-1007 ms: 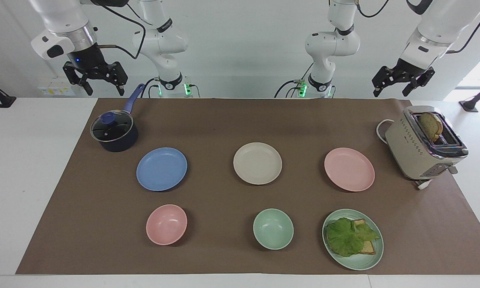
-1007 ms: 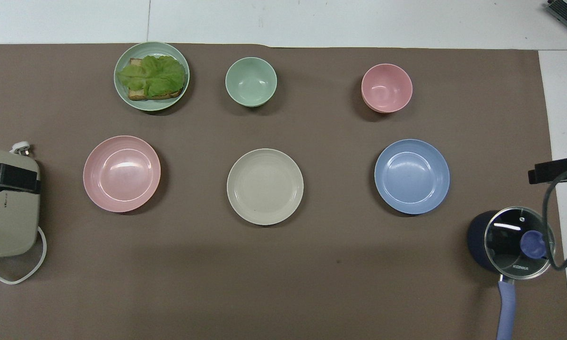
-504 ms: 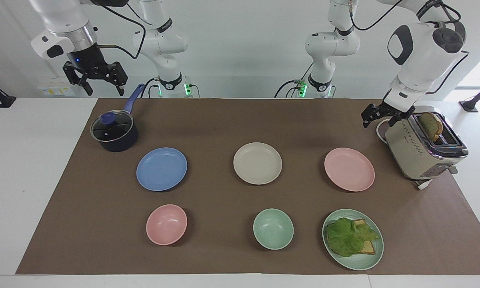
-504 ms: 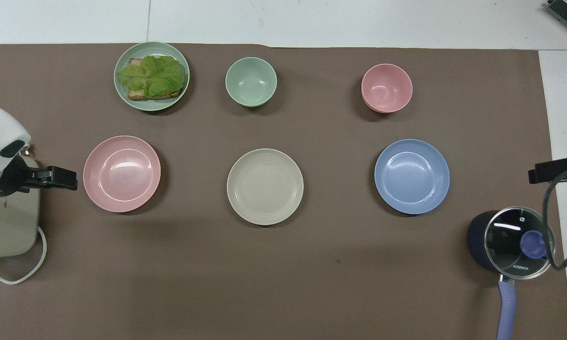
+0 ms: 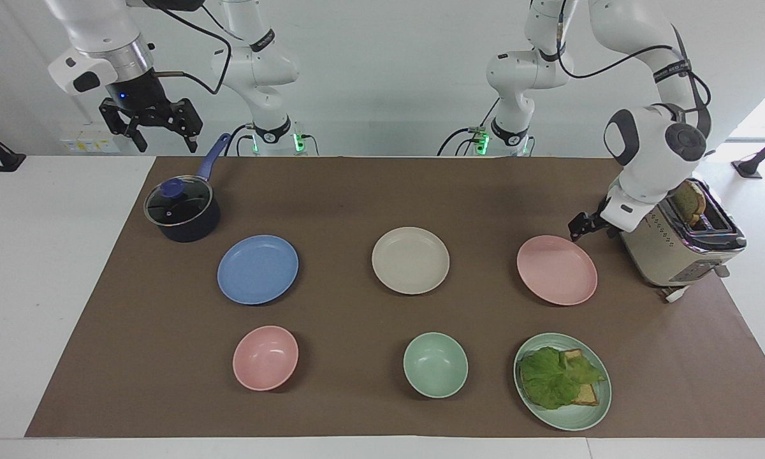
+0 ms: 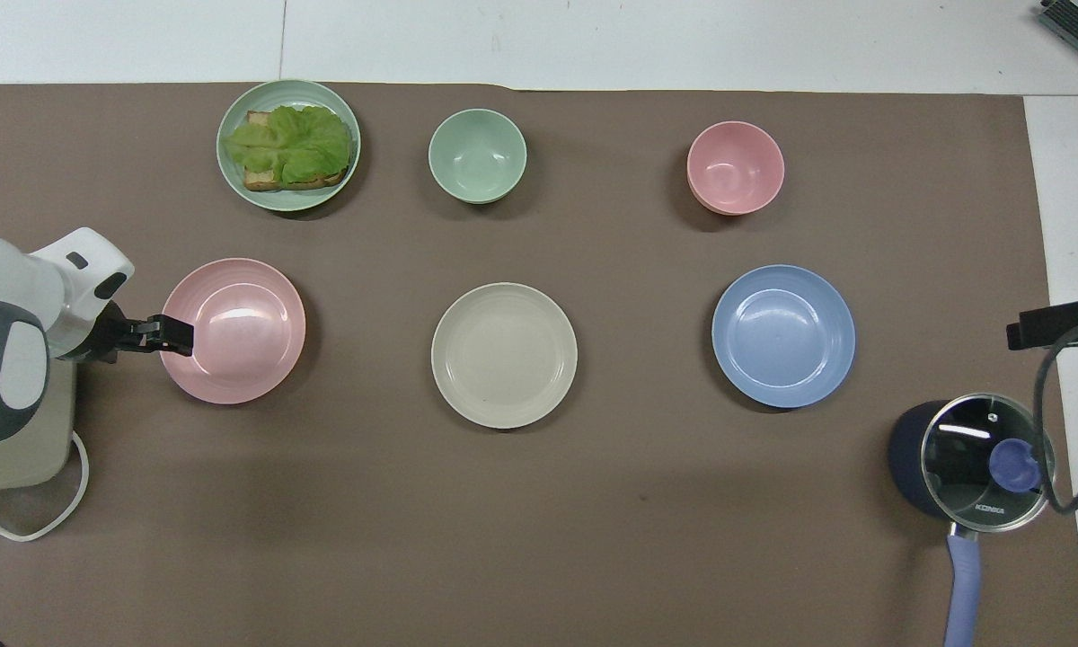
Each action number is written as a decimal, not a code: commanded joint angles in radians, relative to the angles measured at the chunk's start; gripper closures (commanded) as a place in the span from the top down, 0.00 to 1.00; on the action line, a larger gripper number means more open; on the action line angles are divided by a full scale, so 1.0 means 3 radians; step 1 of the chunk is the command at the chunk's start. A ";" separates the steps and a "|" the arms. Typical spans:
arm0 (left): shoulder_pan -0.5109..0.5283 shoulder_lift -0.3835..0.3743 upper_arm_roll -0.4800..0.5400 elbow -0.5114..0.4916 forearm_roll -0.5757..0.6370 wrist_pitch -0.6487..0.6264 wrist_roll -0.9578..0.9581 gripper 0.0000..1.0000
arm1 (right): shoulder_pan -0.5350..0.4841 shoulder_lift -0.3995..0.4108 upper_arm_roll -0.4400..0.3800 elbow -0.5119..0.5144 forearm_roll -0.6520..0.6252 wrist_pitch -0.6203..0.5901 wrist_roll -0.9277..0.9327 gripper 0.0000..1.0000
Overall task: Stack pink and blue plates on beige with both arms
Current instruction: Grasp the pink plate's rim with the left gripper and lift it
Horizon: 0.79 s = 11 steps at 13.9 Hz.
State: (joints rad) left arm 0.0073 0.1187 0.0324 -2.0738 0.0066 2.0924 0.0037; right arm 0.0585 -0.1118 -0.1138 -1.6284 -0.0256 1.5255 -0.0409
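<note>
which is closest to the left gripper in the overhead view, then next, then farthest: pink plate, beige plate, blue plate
Left gripper, open:
1. Pink plate, right at its tips, toward the left arm's end.
2. Beige plate, mid-table.
3. Blue plate, toward the right arm's end.

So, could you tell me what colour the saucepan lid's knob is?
Periwinkle blue knob, clearest in the overhead view.

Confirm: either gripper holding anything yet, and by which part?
Nothing held. Left gripper, open, is low at the rim of the pale pink round plate, beside the toaster. Right gripper, open, waits raised near the saucepan.
</note>
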 commanded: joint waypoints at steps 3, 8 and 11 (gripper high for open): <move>0.0068 0.0203 -0.0016 -0.0041 -0.0027 0.0240 0.0034 1.00 | -0.0026 -0.0072 0.0016 -0.0069 0.0019 0.0003 0.0019 1.00; 0.0093 0.0218 -0.0016 -0.0123 -0.0027 0.0256 -0.0007 1.00 | -0.0026 -0.0072 0.0011 -0.0074 0.0019 0.0003 0.0019 1.00; 0.0139 0.0213 -0.0021 -0.0148 -0.0037 0.0245 -0.0017 1.00 | -0.0021 -0.0072 0.0016 -0.0074 0.0019 -0.0007 0.0024 1.00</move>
State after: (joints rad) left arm 0.0312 0.1951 0.0325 -2.0893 0.0066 2.1444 0.0017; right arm 0.0578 -0.1120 -0.1140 -1.6284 -0.0256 1.5255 -0.0409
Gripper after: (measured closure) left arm 0.000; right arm 0.000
